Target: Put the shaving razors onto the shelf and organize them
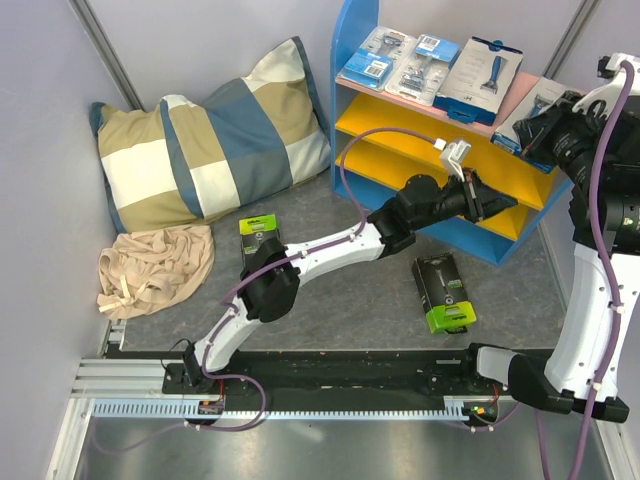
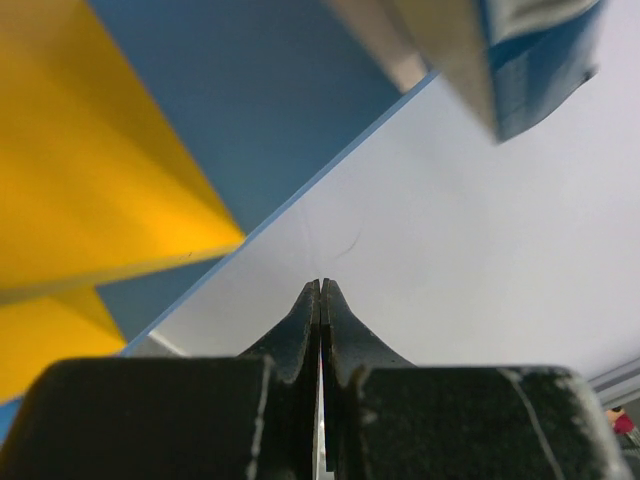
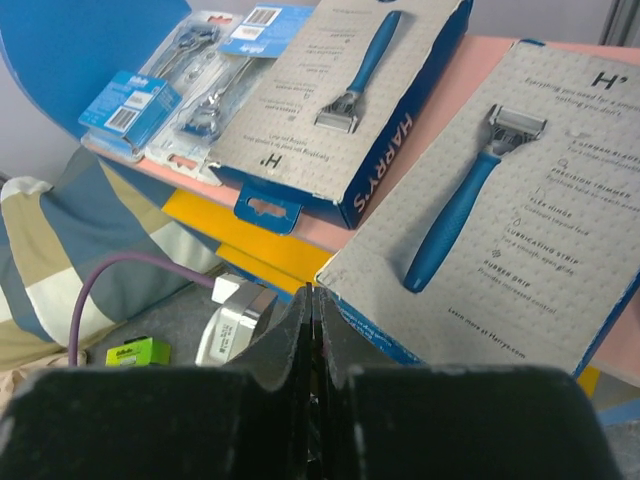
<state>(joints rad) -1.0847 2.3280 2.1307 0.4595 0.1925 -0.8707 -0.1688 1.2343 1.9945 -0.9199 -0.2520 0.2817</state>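
Left pincer (image 2: 320,287), right pincer (image 3: 310,296), both closed, empty

The shelf (image 1: 350,50) holds four razor packs (image 1: 484,68) on top.

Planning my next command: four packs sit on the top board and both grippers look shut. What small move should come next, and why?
Probably draw the left gripper back from the shelf and open it above the nearer black-and-green box. The gripper is shut on nothing beside a yellow board, while that box and the far black-and-green box lie on the table, unshelved.
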